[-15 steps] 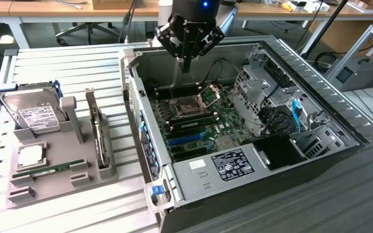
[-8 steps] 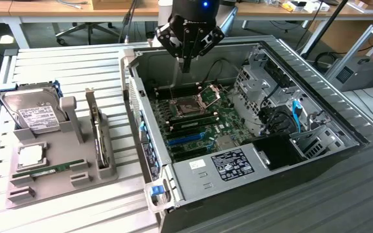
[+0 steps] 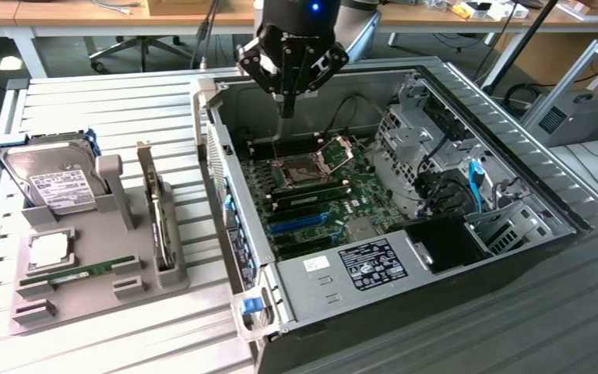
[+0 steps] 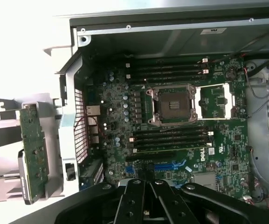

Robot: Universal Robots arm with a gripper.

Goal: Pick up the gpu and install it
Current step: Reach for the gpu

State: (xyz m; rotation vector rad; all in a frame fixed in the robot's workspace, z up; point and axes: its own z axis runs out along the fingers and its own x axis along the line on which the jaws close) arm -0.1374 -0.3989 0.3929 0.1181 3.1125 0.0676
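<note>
The hand (image 3: 286,107) hangs closed and empty over the open computer case (image 3: 486,117); the gpu (image 3: 156,209) stands on edge in a grey holder (image 3: 81,300) (well apart). Pick-up seems not begun: it needs the hand opened at the card's top edge.

The gripper (image 3: 286,114) hangs over the open computer case (image 3: 497,125). Its fingers are pressed together with nothing between them, tips pointing down at the motherboard (image 3: 360,187). Just beneath the tips, a little nearer the camera, sits the bare CPU socket (image 3: 304,168).

Well away from the gripper, toward the exterior view's left and outside the case, a grey holder (image 3: 102,300) rests on the slatted table (image 3: 91,101). The gpu (image 3: 156,210) stands on edge in the holder's slot on the side nearest the gripper, untouched. Beyond it, farther from the gripper, sit the hard drive (image 3: 50,181), what looks like a processor chip (image 3: 47,249), and the memory stick (image 3: 79,273).
</note>
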